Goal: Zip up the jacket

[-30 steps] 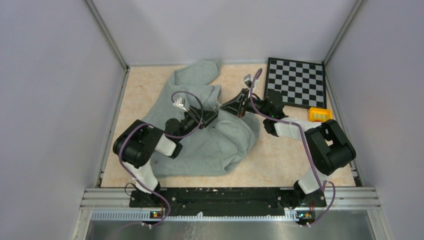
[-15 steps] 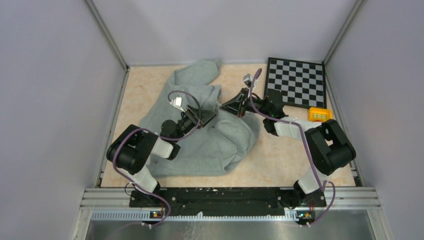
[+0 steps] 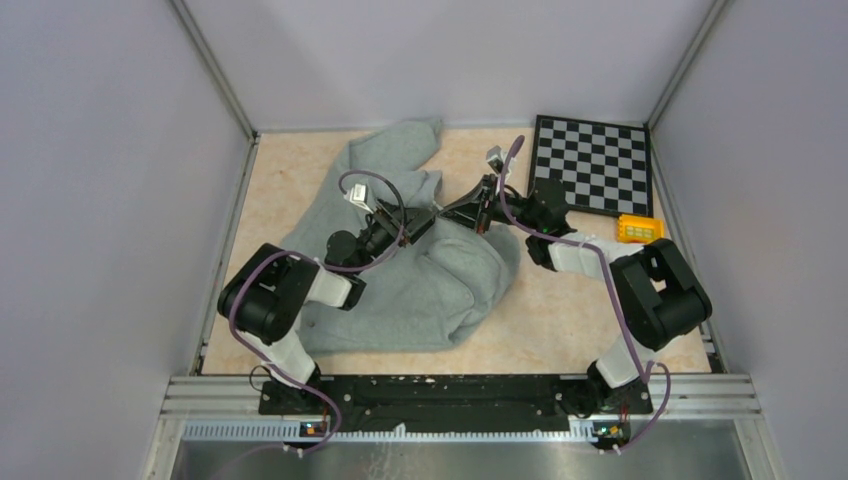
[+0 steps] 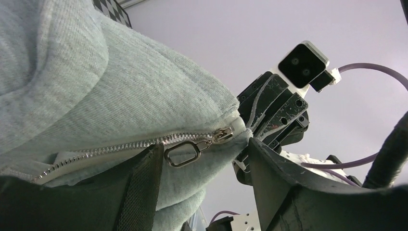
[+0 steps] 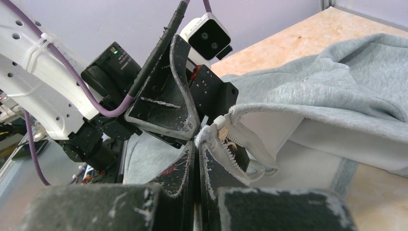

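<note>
So the jacket (image 3: 420,270) is a big crumpled grey heap on the table (image 3: 570,310), sitting centre-left in the top view, with one part stretching up toward the back wall. Both arms reach in and meet at its upper right edge.

In the left wrist view you can see the zipper (image 4: 110,150) running from the lower left up toward the middle of the frame. The slider sits right at the fabric's edge, and the metal pull (image 4: 183,154) hangs just below it.

The left gripper (image 4: 202,168) is spread wide, with its fingers (image 4: 139,192) on either side of that pull. As far as I can tell, neither one touches it.

The right gripper (image 5: 198,144) is clamped tight on the jacket's edge. Its fingers (image 5: 183,168) are pinched on the hem right where the zipper tape ends, so the fabric is lifted there.

Off to the side, a checkerboard (image 3: 590,165) lies flat in the upper right of the top view. A small yellow block (image 3: 640,229) sits just below it, well apart from the jacket.
</note>
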Robot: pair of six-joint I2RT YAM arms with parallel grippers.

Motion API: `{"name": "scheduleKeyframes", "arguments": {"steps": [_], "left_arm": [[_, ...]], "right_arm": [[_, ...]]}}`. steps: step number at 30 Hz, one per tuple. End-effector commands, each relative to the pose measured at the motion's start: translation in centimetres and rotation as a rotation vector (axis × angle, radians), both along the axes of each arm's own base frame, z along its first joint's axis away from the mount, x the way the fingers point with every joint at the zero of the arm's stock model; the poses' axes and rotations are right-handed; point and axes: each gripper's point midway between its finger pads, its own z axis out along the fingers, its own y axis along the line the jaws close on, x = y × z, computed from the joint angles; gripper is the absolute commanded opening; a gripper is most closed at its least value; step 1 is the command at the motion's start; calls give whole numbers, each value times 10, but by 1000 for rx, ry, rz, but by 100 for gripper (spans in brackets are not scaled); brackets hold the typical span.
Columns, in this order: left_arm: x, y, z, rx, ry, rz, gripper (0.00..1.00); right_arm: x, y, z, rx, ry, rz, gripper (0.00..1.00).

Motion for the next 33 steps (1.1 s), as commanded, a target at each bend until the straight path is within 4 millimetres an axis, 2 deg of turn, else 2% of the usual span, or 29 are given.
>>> {"name": "scheduleKeyframes", "arguments": {"steps": [1,10,14,26,33], "left_arm": [[-18,6,63,-152,-246,-8,69],[-21,9,69,-159,-261,-3,67],[-25,12,70,-158,-261,9,57],[-27,19,54,-141,-216,40,41],[-28,17,55,-139,-222,29,29]], "right_arm": [[-5,6,41,71,-135,26,0],[-6,6,41,74,-135,28,0],[-5,6,41,75,-139,26,0],[-6,5,40,79,-137,25,0],[-6,5,40,79,-137,25,0]]}}
